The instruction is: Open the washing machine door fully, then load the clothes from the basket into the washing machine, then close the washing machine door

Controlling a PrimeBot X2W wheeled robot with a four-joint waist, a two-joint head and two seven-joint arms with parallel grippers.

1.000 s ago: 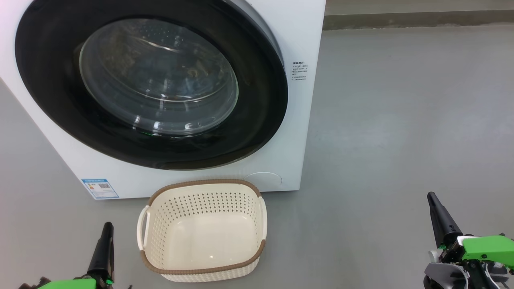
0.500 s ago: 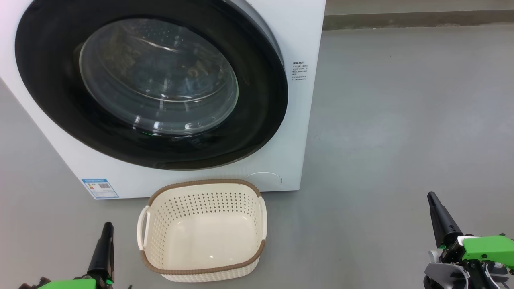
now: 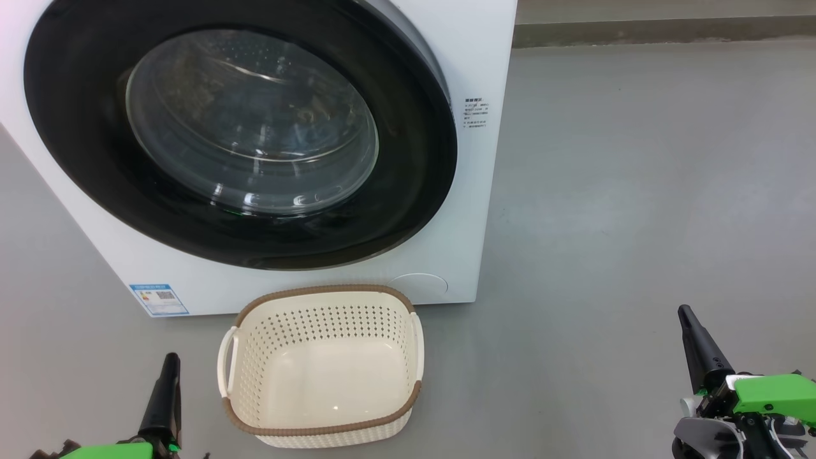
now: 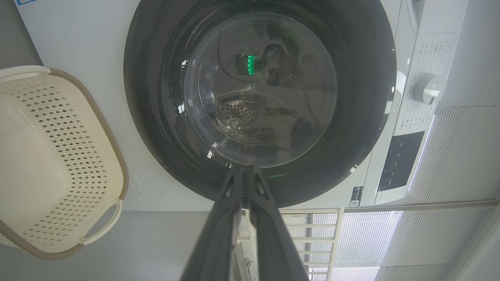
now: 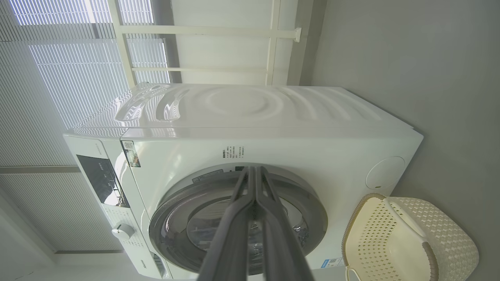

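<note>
The white washing machine [image 3: 475, 57] fills the upper left of the head view. Its washing machine door [image 3: 76, 159] looks closed flat against the front, black rim around the clear glass window. Behind the glass a dim blue and brownish patch, seemingly the clothes [image 3: 301, 131], lies in the drum. On the floor in front stands the cream basket [image 3: 322, 290], nothing in it. My left gripper [image 3: 171, 360] is shut, low beside the basket's left handle. Far to the right above bare floor, my right gripper [image 3: 684, 312] is shut. Both wrist views look along shut fingers toward the door [image 4: 148, 128] [image 5: 172, 203].
Grey floor [image 3: 637, 191] stretches wide to the right of the machine, up to a low wall base [image 3: 663, 29] at the back. The machine's control panel and knob [image 4: 427, 89] sit above the door. Window blinds [image 5: 58, 78] hang behind the machine.
</note>
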